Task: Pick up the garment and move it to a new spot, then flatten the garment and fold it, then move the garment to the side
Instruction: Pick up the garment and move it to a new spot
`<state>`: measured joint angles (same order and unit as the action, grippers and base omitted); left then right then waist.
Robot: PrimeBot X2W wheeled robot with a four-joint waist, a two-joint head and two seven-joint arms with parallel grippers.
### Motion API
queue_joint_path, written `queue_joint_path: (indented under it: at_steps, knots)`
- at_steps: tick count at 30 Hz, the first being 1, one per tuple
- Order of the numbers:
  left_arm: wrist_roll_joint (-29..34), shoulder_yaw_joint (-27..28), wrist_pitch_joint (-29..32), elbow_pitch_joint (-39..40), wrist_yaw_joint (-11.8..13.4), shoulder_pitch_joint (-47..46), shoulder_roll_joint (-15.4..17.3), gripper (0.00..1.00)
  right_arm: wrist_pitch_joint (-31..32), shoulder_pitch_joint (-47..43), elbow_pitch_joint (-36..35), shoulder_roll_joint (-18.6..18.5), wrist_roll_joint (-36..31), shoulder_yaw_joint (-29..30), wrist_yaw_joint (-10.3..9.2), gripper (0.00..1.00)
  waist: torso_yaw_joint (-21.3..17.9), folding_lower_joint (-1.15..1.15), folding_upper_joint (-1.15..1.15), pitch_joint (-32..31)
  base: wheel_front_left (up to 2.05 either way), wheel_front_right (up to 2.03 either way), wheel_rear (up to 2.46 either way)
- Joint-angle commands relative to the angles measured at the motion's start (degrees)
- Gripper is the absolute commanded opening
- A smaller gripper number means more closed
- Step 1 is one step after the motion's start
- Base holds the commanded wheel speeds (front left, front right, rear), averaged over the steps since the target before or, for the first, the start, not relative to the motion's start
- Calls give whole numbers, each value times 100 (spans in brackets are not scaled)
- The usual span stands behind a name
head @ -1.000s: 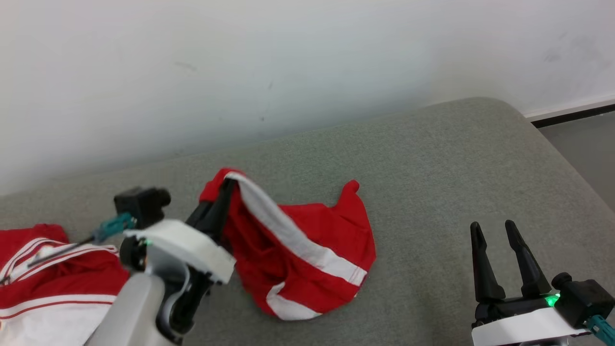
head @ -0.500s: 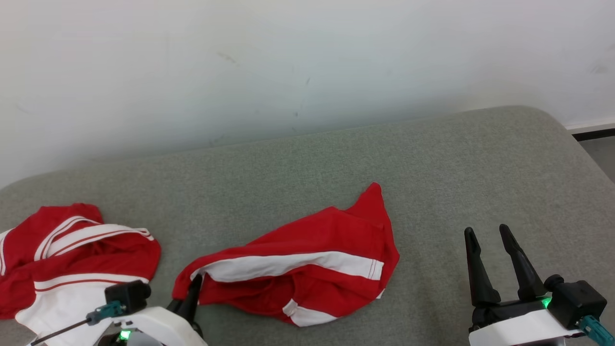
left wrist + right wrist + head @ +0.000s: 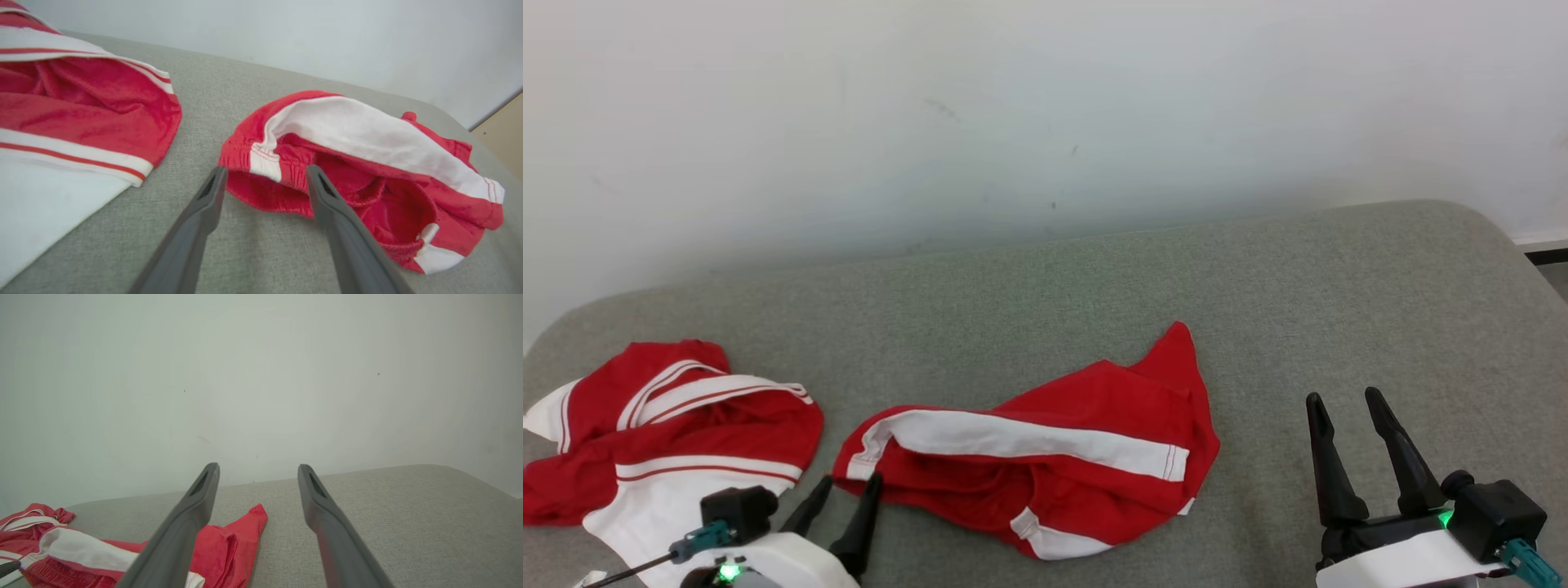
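The garment [image 3: 1045, 453], red shorts with a white side stripe, lies crumpled on the grey cushion [image 3: 1094, 286] near the middle. My left gripper [image 3: 849, 480] is at the bottom left, open, its fingertips just off the garment's waistband corner [image 3: 261, 161]. In the left wrist view the fingers [image 3: 204, 208] frame that corner without pinching it. My right gripper [image 3: 1343, 398] stands open at the lower right, to the right of the garment, with nothing between its fingers. In the right wrist view the garment [image 3: 229, 543] shows behind the left finger.
A second red and white piece of clothing [image 3: 662, 433] lies bunched at the cushion's left end. A white wall [image 3: 1045, 114] rises behind the cushion. The cushion's right part [image 3: 1380, 310] is bare, and its right edge drops to the floor.
My left gripper pulled the garment down and toward me, laid it on the cushion and let go, opening its fingers. The head camera shifted, so the whole scene slid right. The right gripper moved a little to the left.
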<state>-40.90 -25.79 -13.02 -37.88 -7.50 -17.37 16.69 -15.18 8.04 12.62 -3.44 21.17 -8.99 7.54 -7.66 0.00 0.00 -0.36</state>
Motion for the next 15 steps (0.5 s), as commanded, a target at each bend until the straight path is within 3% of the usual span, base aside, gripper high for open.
queue_joint_path:
  at_steps: [1,8,15]
  knots:
    - [32,11,-55,31,7,25,76,100,5,-74,4,-29,-3,10,-10,100,15,0,0,-14,0,0,0]
    - [270,202,-174,577,325,242,324,100,4,-153,-16,-45,0,54,-10,100,95,0,0,-109,0,0,0]
    - [732,644,-213,1801,975,703,346,100,5,-262,-83,-67,-7,34,-10,100,168,0,0,-167,0,0,0]
